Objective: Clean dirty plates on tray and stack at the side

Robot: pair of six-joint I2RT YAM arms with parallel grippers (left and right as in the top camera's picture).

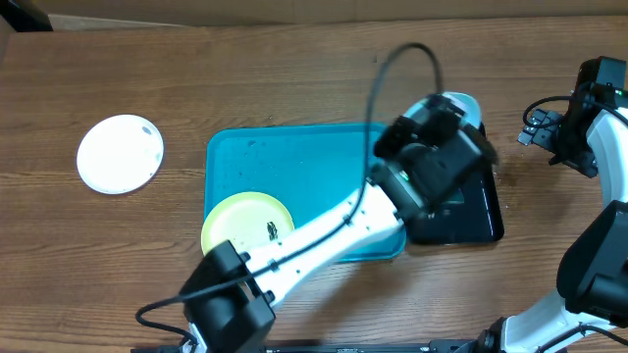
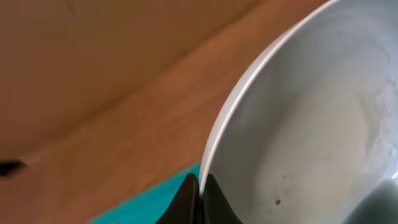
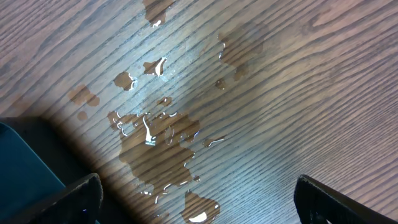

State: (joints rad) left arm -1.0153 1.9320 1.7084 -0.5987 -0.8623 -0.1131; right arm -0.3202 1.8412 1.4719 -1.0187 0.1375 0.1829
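The left arm [image 1: 329,233] has a long white link between blocky black joint housings, a thin black cable [image 1: 392,59] looping above it (it also runs along the link). The right arm [image 1: 594,265] is black and white too, with matte black fingertips [image 3: 68,202].

No text, label, brand, number or sign can be read in any view. The white plate [image 1: 120,154], the yellow-green plate [image 1: 245,218], the pale blue plate [image 2: 311,124], the tray [image 1: 294,157] and the black tray [image 1: 486,221] show plain surfaces. The left arm [image 1: 324,235] and right arm [image 1: 599,265] carry no legible marking. The dark specks on the yellow-green plate are smears, not print.
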